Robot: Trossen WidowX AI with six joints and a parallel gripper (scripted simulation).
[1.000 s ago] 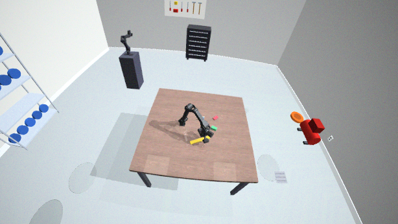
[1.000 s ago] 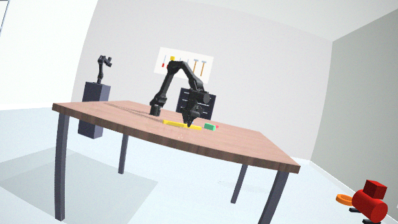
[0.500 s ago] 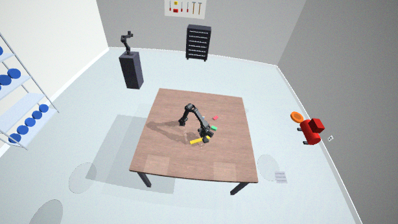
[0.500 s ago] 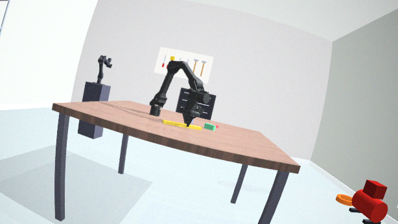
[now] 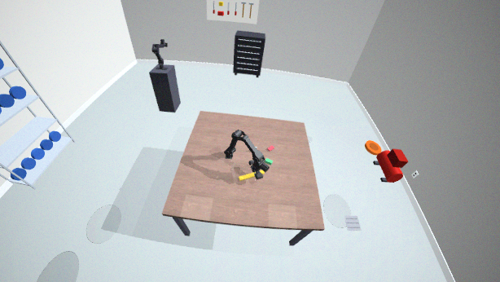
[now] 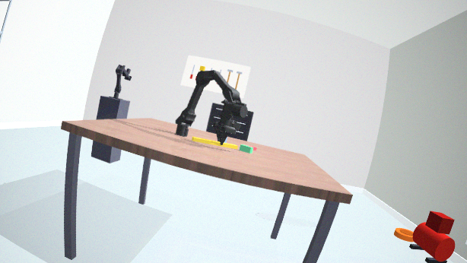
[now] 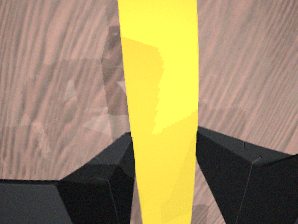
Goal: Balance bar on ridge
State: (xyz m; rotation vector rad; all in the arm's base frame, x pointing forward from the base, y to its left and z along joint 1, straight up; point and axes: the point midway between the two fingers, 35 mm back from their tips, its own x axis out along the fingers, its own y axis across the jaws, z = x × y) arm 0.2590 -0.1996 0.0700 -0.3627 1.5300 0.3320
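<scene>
The yellow bar (image 5: 246,177) (image 6: 203,141) (image 7: 160,75) lies low along the table, and it looks flat on or very close to the table top (image 5: 244,204) (image 6: 266,167). My gripper (image 5: 259,174) (image 6: 221,143) (image 7: 162,136) points down and is shut on the bar, with one finger against each long side in the wrist view. A green block (image 5: 269,161) (image 6: 246,148) stands on the table just past the bar's right end in the exterior view. I cannot tell for sure whether this block is the ridge. The bar is not on it.
A small red piece (image 5: 270,148) (image 6: 255,149) lies behind the green block. The arm's base (image 5: 229,154) (image 6: 182,129) stands on the table, left of the gripper. A second arm on a dark pedestal (image 5: 164,87) (image 6: 110,131) stands away from the table.
</scene>
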